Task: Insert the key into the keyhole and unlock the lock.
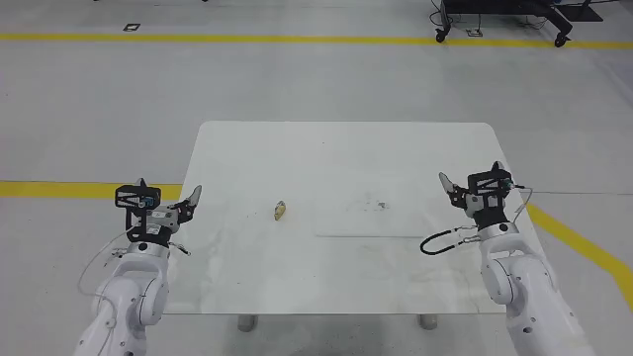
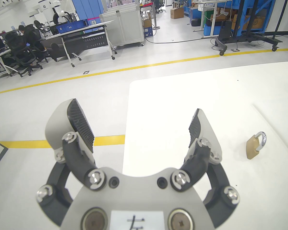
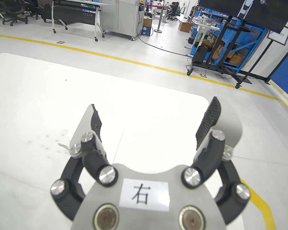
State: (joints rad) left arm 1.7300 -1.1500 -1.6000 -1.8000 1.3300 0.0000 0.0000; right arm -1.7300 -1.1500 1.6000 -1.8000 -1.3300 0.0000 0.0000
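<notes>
A brass padlock [image 1: 280, 210] with a silver shackle lies on its side left of the middle of the white table [image 1: 346, 148]. In the left wrist view the padlock [image 2: 254, 147] rests off to the side of my left gripper [image 2: 135, 111]. That left gripper [image 1: 168, 193] hovers open over the table's left edge, holding nothing. A small silver key [image 3: 62, 146] lies flat on the table, partly hidden behind a finger of my right gripper [image 3: 153, 106]. The right gripper [image 1: 472, 178] stands open and empty near the table's right edge, with the key [image 1: 381, 205] to its left.
A thin pale line shows on the table right of the padlock. A black cable [image 1: 443, 242] loops from the right arm over the table's near right part. The floor around has yellow lines; racks and desks stand far behind.
</notes>
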